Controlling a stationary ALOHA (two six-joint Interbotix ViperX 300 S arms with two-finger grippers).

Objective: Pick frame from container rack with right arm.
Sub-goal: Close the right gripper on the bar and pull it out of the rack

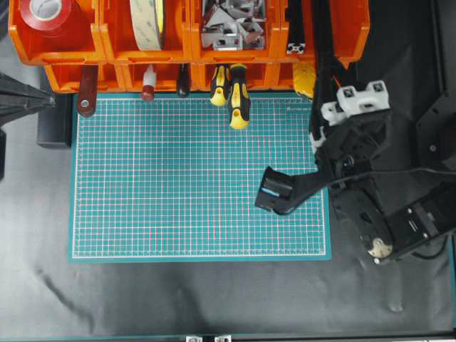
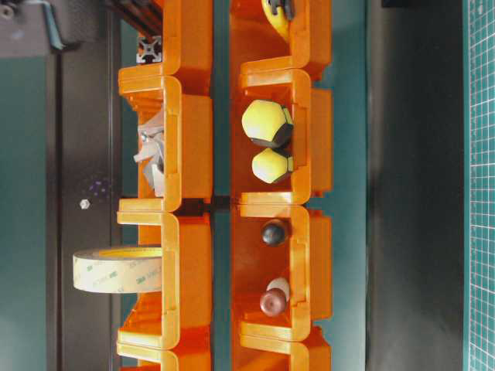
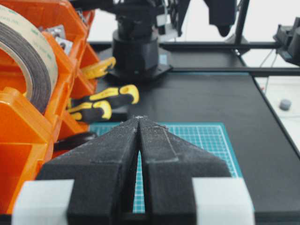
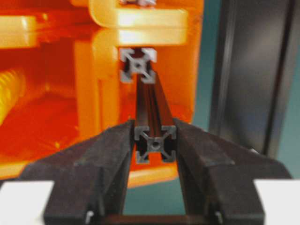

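Two frames (image 4: 152, 140) seemingly, nearer one between right fingers (image 4: 112, 154), rack (image 4: 154, 18) behind

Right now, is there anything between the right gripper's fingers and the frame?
No. In the right wrist view the two fingers press straight on the frame, one on each side, nothing between.

Green mat (image 1: 178, 192): middle and near side bare, open to passage. Far edge crowded: container rack (image 1: 107, 50) overhangs it, with screwdriver handles (image 1: 237, 96) jutting onto the mat. Right edge: right arm (image 1: 370, 185) and its black box (image 1: 274, 191) intrude over the corner.
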